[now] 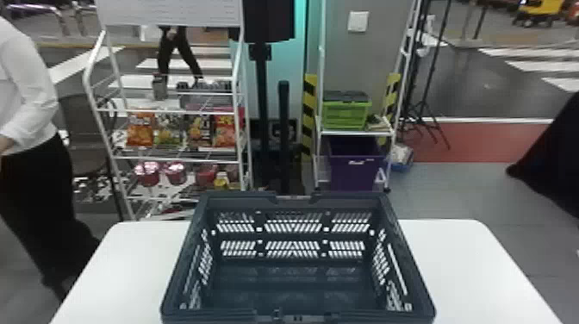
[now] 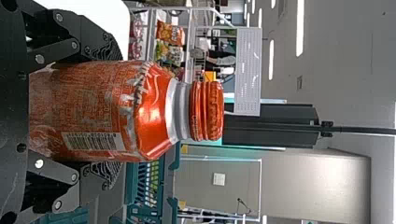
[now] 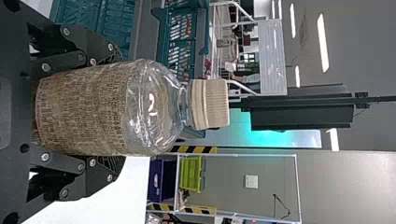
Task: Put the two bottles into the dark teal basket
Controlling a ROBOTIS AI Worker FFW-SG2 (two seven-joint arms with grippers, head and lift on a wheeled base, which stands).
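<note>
Orange bottle [image 2: 154, 112] pinched in left gripper [image 2: 106, 111], clear bottle [image 3: 154, 100] in right gripper [image 3: 116, 110], basket [image 1: 215, 316] on table [image 1: 465, 267], rack [image 1: 172, 160] behind

Open way down into the dark teal basket [image 1: 241, 203], between four walls

You get bright indoor light, with white ceiling strips [image 2: 300, 28] glowing in both wrist views and a teal glow on the panel [image 1: 294, 64] behind. Your white table [image 1: 461, 267] glares in the head view beside the dimmer basket [image 1: 411, 271]; you'll see hard glints on the orange bottle [image 2: 152, 116] and clear bottle [image 3: 156, 107].
</note>
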